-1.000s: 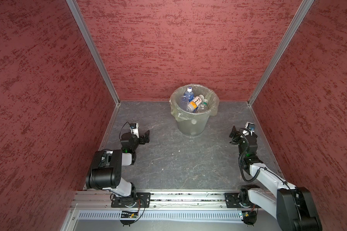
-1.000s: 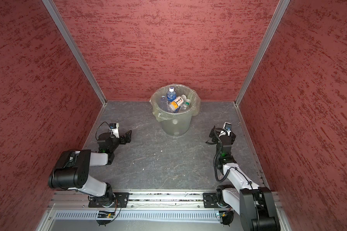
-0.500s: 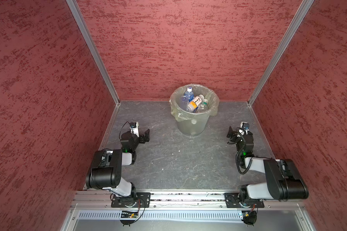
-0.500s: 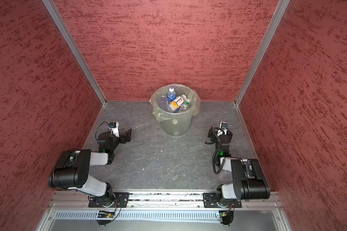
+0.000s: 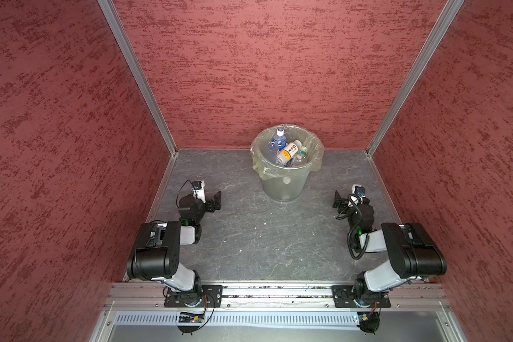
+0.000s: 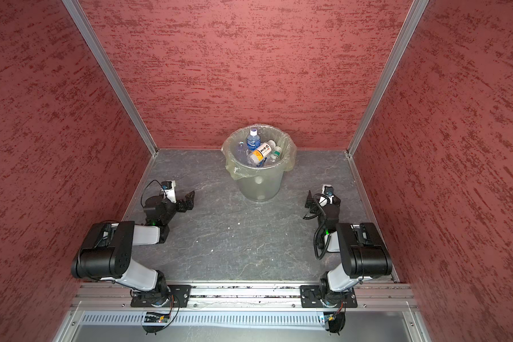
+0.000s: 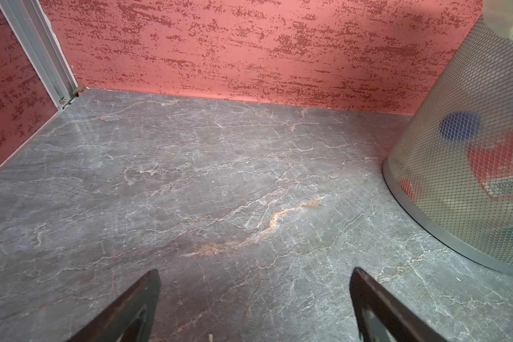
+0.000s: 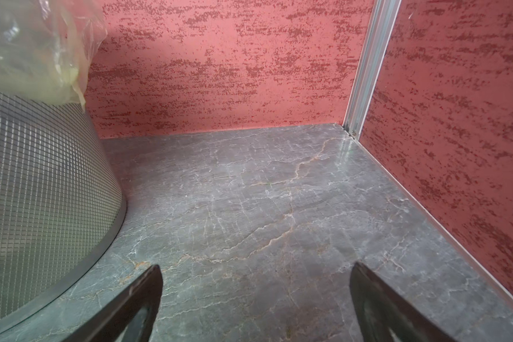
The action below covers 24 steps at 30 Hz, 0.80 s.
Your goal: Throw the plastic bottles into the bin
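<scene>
The bin, a grey-green mesh bucket lined with a translucent bag, stands at the back middle of the floor. Several plastic bottles lie inside it, with blue, white-yellow and green labels. No bottle shows on the floor. My left gripper rests low, left of the bin, open and empty. My right gripper rests low to the bin's right, also open and empty. In the left wrist view the open gripper frames bare floor beside the bin, and a blue cap shows through the mesh. In the right wrist view the gripper is open beside the bin.
Red textured walls close in the back and both sides, with aluminium posts at the corners. The grey marbled floor lies between the arms. A metal rail carries both arm bases at the front.
The right arm has lowered its gripper and shifted it slightly. The left arm has not moved. Both grippers stayed open.
</scene>
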Each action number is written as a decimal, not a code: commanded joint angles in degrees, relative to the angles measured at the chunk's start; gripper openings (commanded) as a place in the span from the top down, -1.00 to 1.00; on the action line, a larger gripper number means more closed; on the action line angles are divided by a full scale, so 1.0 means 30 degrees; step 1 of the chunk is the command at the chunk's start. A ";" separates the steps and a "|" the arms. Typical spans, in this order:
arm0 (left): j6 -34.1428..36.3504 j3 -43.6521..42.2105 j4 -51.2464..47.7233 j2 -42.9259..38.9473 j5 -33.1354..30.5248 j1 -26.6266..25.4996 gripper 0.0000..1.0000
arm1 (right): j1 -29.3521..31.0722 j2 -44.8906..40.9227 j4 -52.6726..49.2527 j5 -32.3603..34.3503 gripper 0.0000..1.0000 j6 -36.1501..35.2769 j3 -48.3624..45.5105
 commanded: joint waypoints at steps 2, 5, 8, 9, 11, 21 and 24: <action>0.0261 0.0273 0.0361 -0.0035 0.0059 -0.0030 -0.99 | -0.0106 -0.0078 0.0485 0.0734 -0.98 0.0158 0.0270; 0.0246 0.0269 0.0364 -0.0025 0.0084 -0.0042 -0.99 | -0.0086 -0.0099 0.0653 0.0778 -0.98 0.0126 0.0212; 0.0261 0.0267 0.0364 -0.0053 0.0064 -0.0034 -0.99 | -0.0086 -0.0098 0.0612 0.0771 -0.98 0.0134 0.0212; 0.0241 0.0267 0.0364 -0.0051 0.0073 -0.0044 -0.99 | -0.0111 -0.0092 0.0626 0.0784 -0.98 0.0109 0.0220; 0.0260 0.0272 0.0357 -0.0053 0.0055 -0.0038 -0.99 | -0.0105 -0.0086 0.0626 0.0770 -0.98 0.0107 0.0206; 0.0244 0.0267 0.0364 -0.0049 0.0051 -0.0031 -0.99 | -0.0115 -0.0087 0.0625 0.0780 -0.98 0.0129 0.0214; 0.0257 0.0269 0.0357 -0.0049 0.0044 -0.0031 -0.99 | -0.0105 -0.0082 0.0612 0.0773 -0.98 0.0134 0.0217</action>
